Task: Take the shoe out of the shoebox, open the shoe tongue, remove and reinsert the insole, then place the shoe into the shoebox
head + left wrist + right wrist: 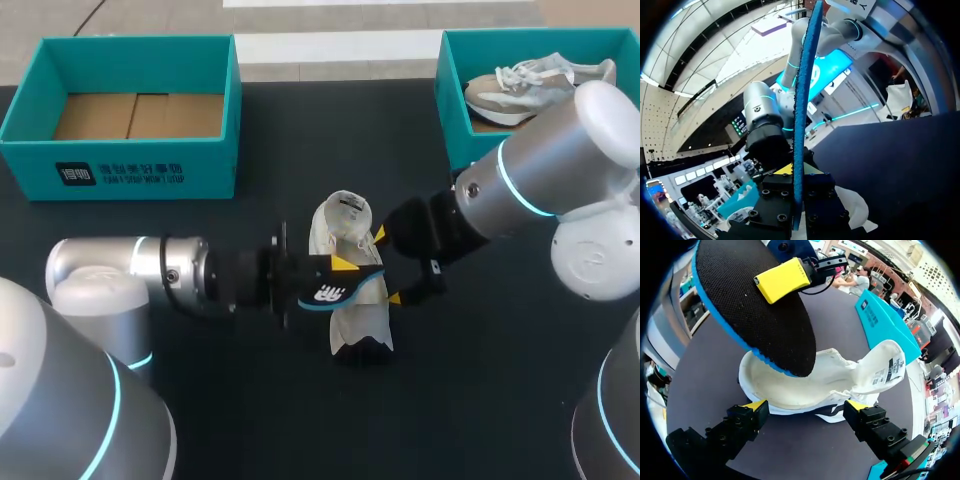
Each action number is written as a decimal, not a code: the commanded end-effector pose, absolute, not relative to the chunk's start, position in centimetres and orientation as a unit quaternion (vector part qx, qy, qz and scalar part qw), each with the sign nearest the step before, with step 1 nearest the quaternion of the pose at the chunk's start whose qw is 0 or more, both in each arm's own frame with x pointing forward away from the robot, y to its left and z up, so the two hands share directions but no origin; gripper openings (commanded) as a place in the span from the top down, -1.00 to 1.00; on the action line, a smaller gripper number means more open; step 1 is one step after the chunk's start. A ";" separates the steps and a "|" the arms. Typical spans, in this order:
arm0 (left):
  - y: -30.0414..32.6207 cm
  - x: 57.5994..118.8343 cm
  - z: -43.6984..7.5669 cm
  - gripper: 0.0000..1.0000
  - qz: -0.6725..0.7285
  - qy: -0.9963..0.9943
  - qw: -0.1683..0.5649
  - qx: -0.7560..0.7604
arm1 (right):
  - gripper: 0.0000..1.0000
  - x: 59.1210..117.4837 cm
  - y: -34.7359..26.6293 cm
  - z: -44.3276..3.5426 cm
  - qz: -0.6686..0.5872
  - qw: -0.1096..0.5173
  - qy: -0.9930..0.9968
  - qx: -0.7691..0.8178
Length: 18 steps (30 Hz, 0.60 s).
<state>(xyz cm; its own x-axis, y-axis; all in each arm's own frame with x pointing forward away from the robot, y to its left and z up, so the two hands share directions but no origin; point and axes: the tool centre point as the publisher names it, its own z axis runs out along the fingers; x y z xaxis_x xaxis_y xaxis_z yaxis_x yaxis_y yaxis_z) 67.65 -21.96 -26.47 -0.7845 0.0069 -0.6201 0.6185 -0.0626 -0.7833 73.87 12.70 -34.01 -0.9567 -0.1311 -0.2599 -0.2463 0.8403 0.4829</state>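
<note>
A white shoe (352, 272) lies on the dark table with its tongue (345, 212) pulled open. My left gripper (336, 274) is shut on the shoe's insole (328, 294), black on top with a blue edge. It holds the insole tilted, just above the shoe's opening (805, 385). In the left wrist view the insole (800, 120) shows edge-on between the fingers (785, 170). My right gripper (807, 407) is open, its yellow tips standing along the shoe's right side (388, 266). In the right wrist view the insole (755, 310) hangs over the shoe under a left finger (782, 279).
A teal shoebox (130, 170) with a bare cardboard floor stands at the back left. A second teal shoebox (452, 120) at the back right holds another pale shoe (530, 85). My right arm (540, 180) reaches in front of that box.
</note>
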 end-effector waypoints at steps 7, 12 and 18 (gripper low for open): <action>-23.1 67.7 -28.3 1.00 -0.688 0.649 0.222 0.236 | -1.00 73.8 12.8 -34.1 0.264 0.110 0.953 -0.098; -23.3 67.9 -29.1 1.00 -0.687 0.652 0.221 0.232 | -1.00 73.8 12.8 -34.1 0.264 0.110 0.953 -0.098; -23.5 68.3 -30.3 1.00 -0.681 0.660 0.217 0.230 | -1.00 73.8 12.8 -34.1 0.264 0.110 0.953 -0.098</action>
<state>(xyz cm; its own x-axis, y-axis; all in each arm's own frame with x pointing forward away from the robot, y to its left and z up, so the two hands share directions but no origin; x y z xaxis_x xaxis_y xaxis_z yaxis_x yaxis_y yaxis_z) 68.16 -22.97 -29.80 -0.8005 0.0075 -0.5992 0.5988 -0.0320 -0.8003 73.87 12.70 -34.02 -0.9568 -0.1310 -0.2597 -0.2461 0.8403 0.4830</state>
